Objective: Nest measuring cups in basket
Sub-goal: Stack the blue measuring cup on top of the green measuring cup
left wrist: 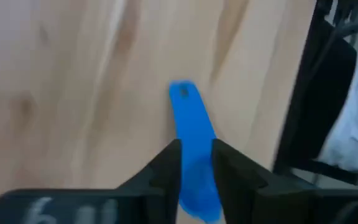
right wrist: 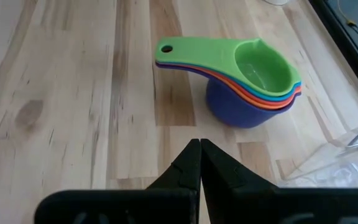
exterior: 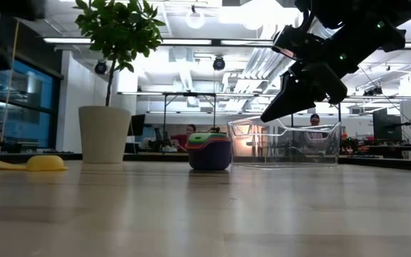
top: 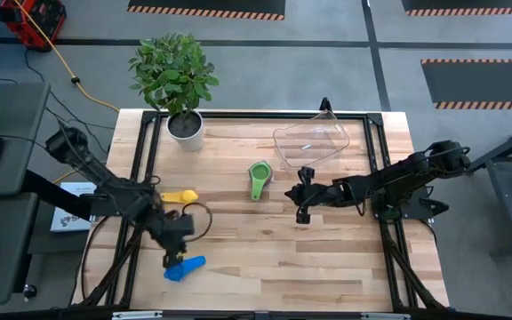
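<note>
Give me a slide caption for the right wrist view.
Right gripper, fingers shut, hovers before the nested cup stack, green cup on top.

A nested stack of measuring cups (right wrist: 253,84) sits in the upper right of the frame on the pale wooden table (right wrist: 67,99), green on top with orange, red and light blue rims beneath and a dark purple-blue cup at the base, handles pointing toward upper centre. At bottom centre, the right gripper (right wrist: 199,163) shows its dark fingers pressed together. A corner of the clear basket (right wrist: 347,158) enters at the lower right edge, apart from the stack.
</note>
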You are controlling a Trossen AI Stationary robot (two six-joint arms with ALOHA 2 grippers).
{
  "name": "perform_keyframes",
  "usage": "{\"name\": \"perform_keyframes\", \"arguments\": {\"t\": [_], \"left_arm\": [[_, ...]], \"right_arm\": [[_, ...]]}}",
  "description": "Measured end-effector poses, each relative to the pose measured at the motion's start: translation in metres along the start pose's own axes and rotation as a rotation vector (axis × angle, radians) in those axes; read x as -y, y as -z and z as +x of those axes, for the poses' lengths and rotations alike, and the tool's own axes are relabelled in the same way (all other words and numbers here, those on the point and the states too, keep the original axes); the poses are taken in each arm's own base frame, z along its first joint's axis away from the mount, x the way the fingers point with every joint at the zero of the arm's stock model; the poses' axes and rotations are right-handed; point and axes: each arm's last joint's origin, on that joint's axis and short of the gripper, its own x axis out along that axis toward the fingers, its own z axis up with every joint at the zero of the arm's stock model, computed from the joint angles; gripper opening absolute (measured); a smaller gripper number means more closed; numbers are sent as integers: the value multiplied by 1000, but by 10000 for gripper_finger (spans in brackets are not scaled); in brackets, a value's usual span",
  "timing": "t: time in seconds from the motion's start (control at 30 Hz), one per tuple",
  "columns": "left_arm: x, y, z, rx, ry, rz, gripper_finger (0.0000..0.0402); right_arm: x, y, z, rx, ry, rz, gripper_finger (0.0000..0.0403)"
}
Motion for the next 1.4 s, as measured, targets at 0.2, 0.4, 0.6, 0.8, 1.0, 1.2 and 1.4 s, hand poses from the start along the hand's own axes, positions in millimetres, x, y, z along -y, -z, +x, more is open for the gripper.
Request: {"name": "perform_keyframes", "arguments": {"t": [0.2, 0.4, 0.6, 0.8, 1.0, 1.2, 1.4], "left_arm": [[16, 32, 6, -46, -25, -131, 143], [27, 50, 32, -54, -85, -110, 175], [27, 55, 62, -117, -157, -34, 180], [26, 59, 78, -196, -187, -2, 178], [28, 57, 80, -187, -158, 25, 161], [23, 54, 80, -241, -174, 93, 78], [0, 37, 69, -291, -304, 230, 11]], "right_arm": [[0, 1, 0, -7, -3, -2, 0], [0, 1, 0, -14, -6, -5, 0], [-1, 1, 0, -14, -17, 19, 0], [-1, 1, 0, -14, -20, 44, 0], [-1, 1, 0, -13, -27, 47, 0], [-1, 1, 0, -14, -44, 64, 0], [-1, 1, 0, -10, -44, 65, 0]]}}
